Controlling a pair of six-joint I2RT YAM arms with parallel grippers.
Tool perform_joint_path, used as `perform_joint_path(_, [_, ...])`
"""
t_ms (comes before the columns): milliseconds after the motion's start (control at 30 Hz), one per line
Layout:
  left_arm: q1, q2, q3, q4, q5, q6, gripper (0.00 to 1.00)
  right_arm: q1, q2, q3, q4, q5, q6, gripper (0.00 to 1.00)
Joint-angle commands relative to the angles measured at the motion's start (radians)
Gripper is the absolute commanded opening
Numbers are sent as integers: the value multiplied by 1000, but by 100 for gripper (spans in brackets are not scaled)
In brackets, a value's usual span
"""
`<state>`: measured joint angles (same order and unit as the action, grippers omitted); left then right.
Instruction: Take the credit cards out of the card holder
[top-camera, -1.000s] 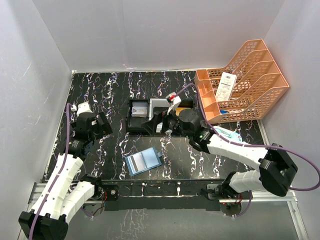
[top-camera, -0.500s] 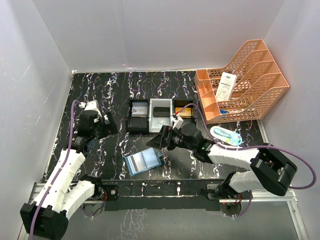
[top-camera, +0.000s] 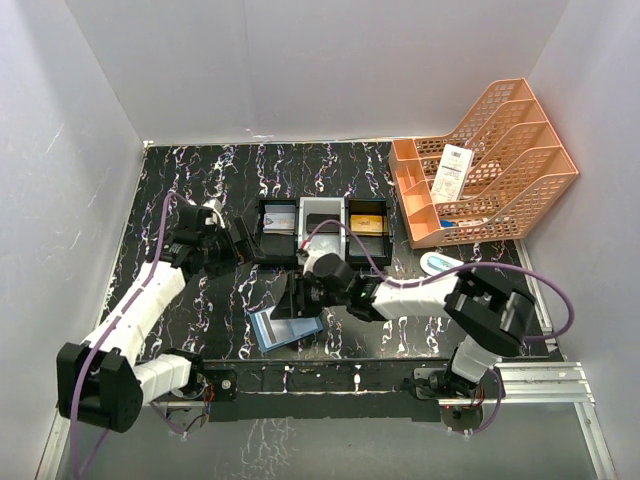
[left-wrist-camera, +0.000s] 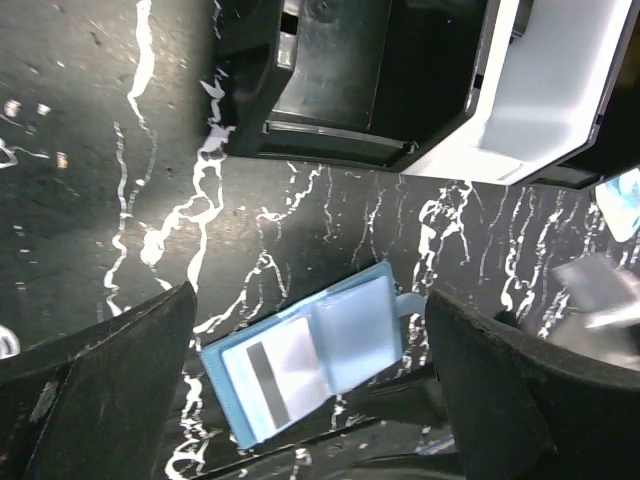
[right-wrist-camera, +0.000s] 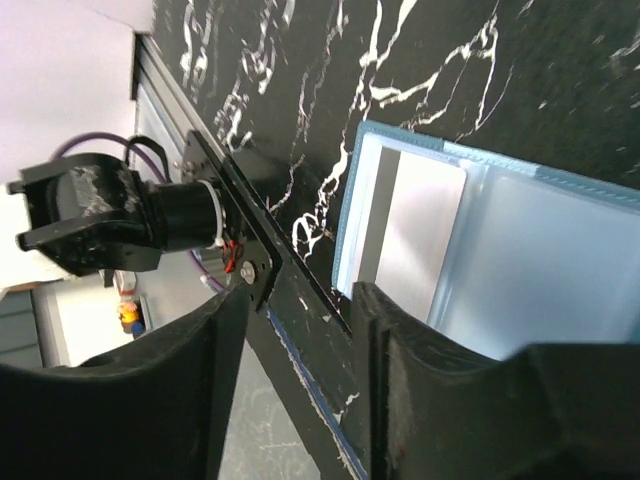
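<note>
Card holder (top-camera: 283, 326) lies open on the table (top-camera: 200, 170), close to the near edge. Right hand (top-camera: 297, 300) is over its far edge. Left hand (top-camera: 238, 247) is just left of the three-compartment tray (top-camera: 303, 225). Gold card (top-camera: 367, 224) lies in the tray's right compartment.

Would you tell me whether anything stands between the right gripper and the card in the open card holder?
Nothing visible does: the right gripper hangs at the edge of the card holder, beside the grey striped card in its pocket.
</note>
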<state>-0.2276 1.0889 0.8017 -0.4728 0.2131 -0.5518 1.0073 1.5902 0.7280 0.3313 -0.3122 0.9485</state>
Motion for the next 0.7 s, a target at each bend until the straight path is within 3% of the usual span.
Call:
perform_joint_path(0, [-13,-22,3,-18,91,-150,96,39,92,90,-51,20,2,39])
perform_joint_path(233, [-25,-240,-243,-8,123,-271,94,58,109,84,-170,154,0,38])
perform_joint_path(667, [-126,-249,-308,-42,105,-302,84,56,101,58,-222,277,63,39])
